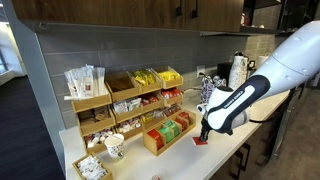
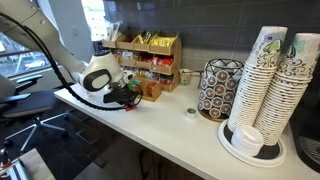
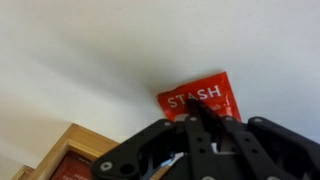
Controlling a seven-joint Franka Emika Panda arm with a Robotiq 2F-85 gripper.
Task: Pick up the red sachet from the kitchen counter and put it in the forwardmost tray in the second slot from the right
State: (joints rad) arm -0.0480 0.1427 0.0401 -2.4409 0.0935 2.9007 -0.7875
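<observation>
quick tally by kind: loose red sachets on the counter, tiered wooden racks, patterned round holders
red sachet: 1
tiered wooden rack: 1
patterned round holder: 1
total: 3

My fingers (image 3: 200,120) pinch the lower edge of the red sachet (image 3: 215,93), printed STASH, flat on the white counter (image 3: 100,50). A wooden tray (image 3: 78,146) corner sits near it.

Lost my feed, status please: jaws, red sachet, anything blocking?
Jaws low over red sachet, shut on its edge. Sachet flat on kitchen counter, near forwardmost tray. No obstruction seen.
</observation>
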